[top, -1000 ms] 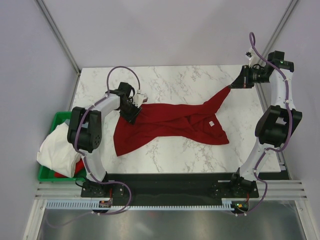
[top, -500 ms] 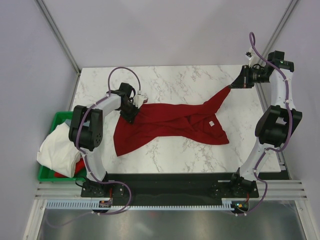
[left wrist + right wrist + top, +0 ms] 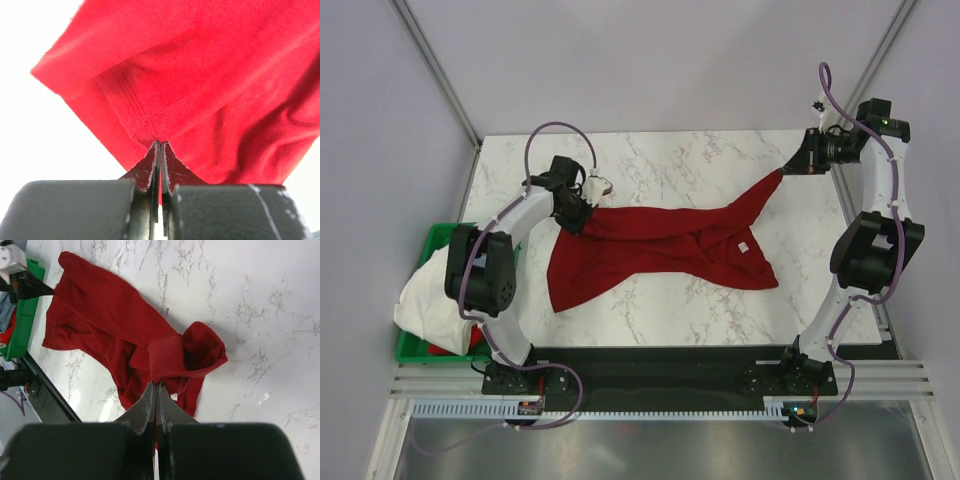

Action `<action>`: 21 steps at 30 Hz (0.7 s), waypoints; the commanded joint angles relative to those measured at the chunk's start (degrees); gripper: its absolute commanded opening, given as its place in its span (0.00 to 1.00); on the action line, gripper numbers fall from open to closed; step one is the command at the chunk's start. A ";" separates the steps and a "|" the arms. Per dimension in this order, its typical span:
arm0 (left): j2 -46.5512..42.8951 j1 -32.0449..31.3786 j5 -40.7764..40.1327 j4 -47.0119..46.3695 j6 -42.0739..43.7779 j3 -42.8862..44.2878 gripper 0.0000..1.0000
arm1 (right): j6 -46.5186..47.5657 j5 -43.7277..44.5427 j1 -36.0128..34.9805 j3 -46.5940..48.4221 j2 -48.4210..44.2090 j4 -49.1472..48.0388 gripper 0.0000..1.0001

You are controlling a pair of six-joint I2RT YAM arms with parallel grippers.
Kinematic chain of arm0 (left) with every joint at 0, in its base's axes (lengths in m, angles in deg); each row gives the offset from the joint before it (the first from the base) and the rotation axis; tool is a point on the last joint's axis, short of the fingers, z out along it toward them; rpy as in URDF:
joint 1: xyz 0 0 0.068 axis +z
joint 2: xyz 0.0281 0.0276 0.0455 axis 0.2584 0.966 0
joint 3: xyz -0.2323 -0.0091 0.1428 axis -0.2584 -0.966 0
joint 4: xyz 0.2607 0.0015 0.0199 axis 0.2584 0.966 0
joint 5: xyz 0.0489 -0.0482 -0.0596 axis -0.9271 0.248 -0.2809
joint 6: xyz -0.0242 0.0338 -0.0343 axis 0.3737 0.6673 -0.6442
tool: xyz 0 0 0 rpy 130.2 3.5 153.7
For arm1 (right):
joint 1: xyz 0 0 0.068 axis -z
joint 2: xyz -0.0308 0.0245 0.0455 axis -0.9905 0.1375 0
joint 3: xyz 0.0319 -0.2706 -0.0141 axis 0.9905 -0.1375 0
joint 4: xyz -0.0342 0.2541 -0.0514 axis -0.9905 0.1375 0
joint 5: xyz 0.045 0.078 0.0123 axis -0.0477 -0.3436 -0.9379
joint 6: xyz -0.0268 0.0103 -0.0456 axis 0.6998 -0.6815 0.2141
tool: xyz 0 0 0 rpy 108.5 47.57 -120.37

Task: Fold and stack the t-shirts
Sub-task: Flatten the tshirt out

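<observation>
Left gripper (image 3: 582,220) and right gripper (image 3: 790,170) pinch opposite ends of the red t-shirt (image 3: 660,245), apparently to stretch it flat on the tabletop (image 3: 670,160).

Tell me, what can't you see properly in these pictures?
- Top view: the white t-shirt covers what else lies in the green bin.
- Top view: the label on the red t-shirt is too small to read.
- Left wrist view: glare washes out the table.
- Right wrist view: the right claw hides the bit it pinches.
</observation>
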 commanded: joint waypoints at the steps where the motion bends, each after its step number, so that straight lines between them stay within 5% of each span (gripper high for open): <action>1: -7.62 0.85 -1.93 0.20 2.72 2.63 0.02 | 0.63 0.86 -0.09 6.35 -1.60 -0.14 0.00; 13: -21.86 5.33 -1.59 1.96 4.23 14.75 0.02 | -14.21 16.43 6.22 16.92 -10.38 -14.55 0.00; 21: -28.89 7.80 -1.32 3.19 1.68 21.26 0.02 | -18.26 15.99 11.60 8.59 -23.72 -22.99 0.00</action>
